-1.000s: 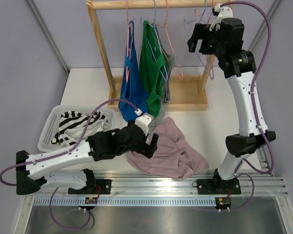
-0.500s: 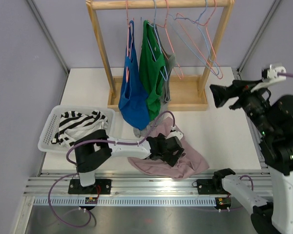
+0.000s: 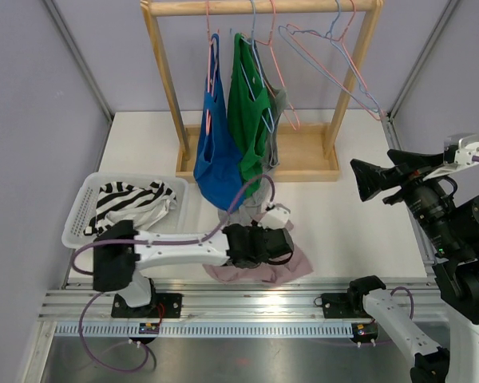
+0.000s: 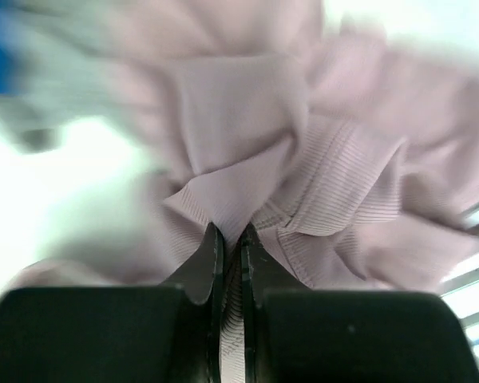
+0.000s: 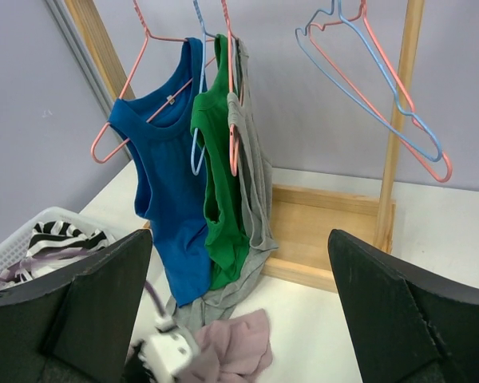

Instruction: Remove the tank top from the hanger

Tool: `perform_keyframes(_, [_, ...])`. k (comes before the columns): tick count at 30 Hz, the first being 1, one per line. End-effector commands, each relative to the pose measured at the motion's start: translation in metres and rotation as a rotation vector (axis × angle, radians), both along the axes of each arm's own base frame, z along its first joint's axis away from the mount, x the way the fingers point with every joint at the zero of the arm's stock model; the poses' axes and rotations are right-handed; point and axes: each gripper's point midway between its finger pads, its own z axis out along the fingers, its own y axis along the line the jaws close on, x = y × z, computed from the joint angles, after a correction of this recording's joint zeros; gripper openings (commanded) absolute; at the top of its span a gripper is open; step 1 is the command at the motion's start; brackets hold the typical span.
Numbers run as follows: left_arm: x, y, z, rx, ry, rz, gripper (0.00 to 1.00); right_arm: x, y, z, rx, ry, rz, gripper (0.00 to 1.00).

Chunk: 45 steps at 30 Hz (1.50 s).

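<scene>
A mauve tank top (image 3: 294,260) lies bunched on the table, off any hanger. My left gripper (image 3: 275,243) is low over it and shut on a fold of its ribbed cloth (image 4: 327,183), with a strip pinched between the closed fingers (image 4: 228,231). Blue (image 3: 217,159), green (image 3: 247,120) and grey (image 3: 275,120) tank tops hang on hangers from the wooden rack. My right gripper (image 3: 366,179) is open and empty, raised at the right and facing the rack (image 5: 239,235). Two empty hangers (image 3: 335,64) hang at the rail's right end.
A white basket (image 3: 84,207) holding a striped garment (image 3: 128,203) sits at the left of the table. The rack's wooden base (image 3: 303,155) and posts (image 3: 166,80) stand at the back. The mauve top (image 5: 239,343) lies in front of the grey top's trailing hem.
The left gripper shut on the mauve top and dragged it leftward into a bunch. The right arm came off the rack and moved to the right. The empty hangers swung right.
</scene>
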Motion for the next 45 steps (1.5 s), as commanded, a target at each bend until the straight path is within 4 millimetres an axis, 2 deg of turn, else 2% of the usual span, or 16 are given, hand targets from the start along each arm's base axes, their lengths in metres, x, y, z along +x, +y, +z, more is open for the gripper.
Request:
perform_keyframes(1, [0.038,0.054,0.112,-0.047,-0.267,0.219,0.00,0.001,0.004,0.006,0.018,-0.019,0.021,0.99])
perform_keyframes(5, [0.059,0.118,0.194,-0.036,-0.417,0.369,0.00,0.009,0.008,0.000,0.025,0.001,0.030,0.99])
perform_keyframes(9, [0.070,0.175,0.248,-0.075,-0.501,0.487,0.00,0.012,0.011,0.002,0.034,-0.005,0.042,1.00])
perform_keyframes(15, [0.086,0.271,0.287,-0.106,-0.560,0.717,0.00,0.018,0.017,0.007,0.043,-0.008,0.067,0.99])
perform_keyframes(18, [0.092,0.310,0.286,-0.116,-0.564,0.818,0.00,0.021,0.021,0.007,0.049,-0.003,0.085,1.00])
perform_keyframes(22, [0.113,0.347,0.244,-0.075,-0.448,0.917,0.00,0.028,0.030,0.009,0.064,-0.003,0.126,1.00])
perform_keyframes(24, [0.124,0.356,0.211,-0.113,-0.341,0.946,0.00,0.035,0.039,0.009,0.072,0.012,0.166,0.99])
perform_keyframes(27, [0.134,0.357,0.162,-0.125,-0.181,0.953,0.00,0.041,0.056,0.015,0.077,0.016,0.252,0.99])
perform_keyframes(32, [0.136,0.333,0.062,-0.097,0.153,0.893,0.00,0.054,0.092,0.028,0.117,0.048,0.458,0.99])
perform_keyframes(35, [0.134,0.317,0.032,-0.120,0.276,0.846,0.00,0.068,0.111,0.032,0.137,0.094,0.559,0.99])
perform_keyframes(37, [0.132,0.315,0.026,-0.111,0.306,0.824,0.00,0.086,0.117,0.031,0.139,0.119,0.573,0.99])
perform_keyframes(40, [0.134,0.320,0.041,-0.110,0.256,0.847,0.15,0.115,0.127,0.027,0.112,0.184,0.523,0.99])
perform_keyframes(42, [0.136,0.322,0.063,-0.143,0.189,0.853,0.42,0.137,0.133,0.024,0.043,0.179,0.411,1.00])
perform_keyframes(43, [0.138,0.323,0.075,-0.160,0.153,0.864,0.54,0.140,0.131,0.035,0.024,0.170,0.366,1.00])
perform_keyframes(44, [0.137,0.323,0.086,-0.174,0.129,0.863,0.75,0.166,0.139,0.019,-0.009,0.212,0.334,1.00])
perform_keyframes(45, [0.135,0.323,0.101,-0.206,0.087,0.860,0.83,0.179,0.135,0.016,-0.018,0.236,0.267,1.00])
